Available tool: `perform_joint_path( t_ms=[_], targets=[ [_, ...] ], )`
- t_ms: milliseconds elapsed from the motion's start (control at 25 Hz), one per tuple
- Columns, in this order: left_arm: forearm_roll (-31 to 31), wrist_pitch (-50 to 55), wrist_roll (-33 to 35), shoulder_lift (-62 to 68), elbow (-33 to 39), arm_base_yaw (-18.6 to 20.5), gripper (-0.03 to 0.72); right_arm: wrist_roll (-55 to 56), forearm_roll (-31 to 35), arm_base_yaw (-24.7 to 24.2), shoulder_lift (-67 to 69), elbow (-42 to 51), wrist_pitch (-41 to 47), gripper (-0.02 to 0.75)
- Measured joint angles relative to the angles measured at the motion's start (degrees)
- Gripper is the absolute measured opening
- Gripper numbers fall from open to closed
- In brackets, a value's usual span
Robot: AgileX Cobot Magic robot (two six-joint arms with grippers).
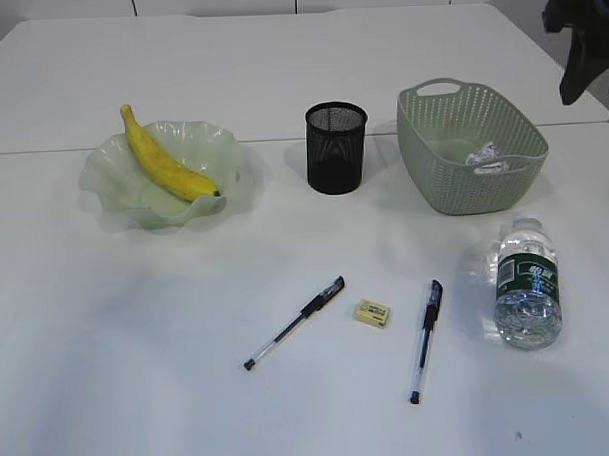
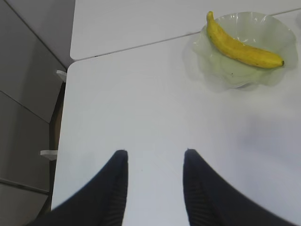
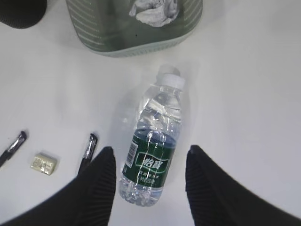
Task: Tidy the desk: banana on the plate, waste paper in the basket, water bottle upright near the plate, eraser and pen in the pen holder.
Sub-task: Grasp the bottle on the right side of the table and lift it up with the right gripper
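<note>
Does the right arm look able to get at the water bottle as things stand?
Probably yes: the right gripper hangs open directly above the lying water bottle, with nothing between them.

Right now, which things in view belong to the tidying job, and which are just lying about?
Job:
banana
plate
waste paper
basket
water bottle
eraser
two pens
pen holder

Lying about:
nothing else on the desk

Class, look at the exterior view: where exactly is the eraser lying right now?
The eraser lies flat on the white table, front of centre, between the two pens and touching neither, in front of the black pen holder.
</note>
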Motion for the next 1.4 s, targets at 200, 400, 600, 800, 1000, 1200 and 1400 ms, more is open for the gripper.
perform_joint_path(
  t_ms=[200,400,600,800,1000,1200,1400],
  targets=[
    [0.0,0.0,0.0,0.0,0.0,0.0,0.276,0.0,0.0,0.0,0.0,3.5,-0.3,0.359],
    [0.0,-0.1,0.0,0.0,0.0,0.0,0.276,0.0,0.0,0.0,0.0,4.7,-0.3,0.358],
    [0.0,-0.1,0.0,0.0,0.0,0.0,0.276,0.0,0.0,0.0,0.0,4.8,-0.3,0.359],
    [0.0,-0.2,0.0,0.0,0.0,0.0,0.276,2.4,-0.3,0.0,0.0,4.8,-0.3,0.360],
    [0.0,-0.2,0.0,0.0,0.0,0.0,0.276,7.2,-0.3,0.0,0.4,4.8,-0.3,0.455],
    [-0.2,-0.2,0.0,0.0,0.0,0.0,0.276,12.5,0.0,0.0,3.7,4.8,-0.5,0.571],
    [-1.7,-0.2,0.0,-0.1,0.0,0.0,0.276,15.1,0.0,0.0,7.3,4.8,-0.6,0.585]
  ],
)
